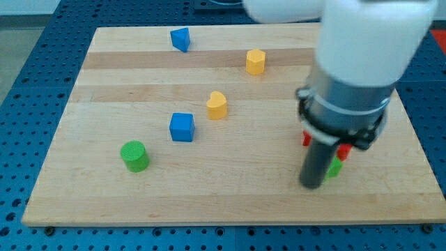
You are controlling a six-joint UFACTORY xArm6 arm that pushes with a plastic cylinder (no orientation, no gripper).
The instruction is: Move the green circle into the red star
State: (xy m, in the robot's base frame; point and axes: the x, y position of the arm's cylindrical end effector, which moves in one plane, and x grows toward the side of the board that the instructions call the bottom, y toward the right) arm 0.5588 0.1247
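The green circle (pixel 134 155) is a short green cylinder at the board's lower left. The red star (pixel 306 138) shows only as small red bits beside my rod at the lower right, mostly hidden by the arm. A second red bit (pixel 344 150) shows on the rod's other side. A green block (pixel 335 168) sits right against the rod's lower right side, its shape hidden. My tip (pixel 311 185) is down on the board at the lower right, far to the right of the green circle.
A blue cube (pixel 182 127) lies up and right of the green circle. A yellow heart (pixel 217 104) is at the middle. A yellow hexagon (pixel 256 61) and a blue triangular block (pixel 180 39) sit near the top. The wooden board (pixel 83 104) ends close below my tip.
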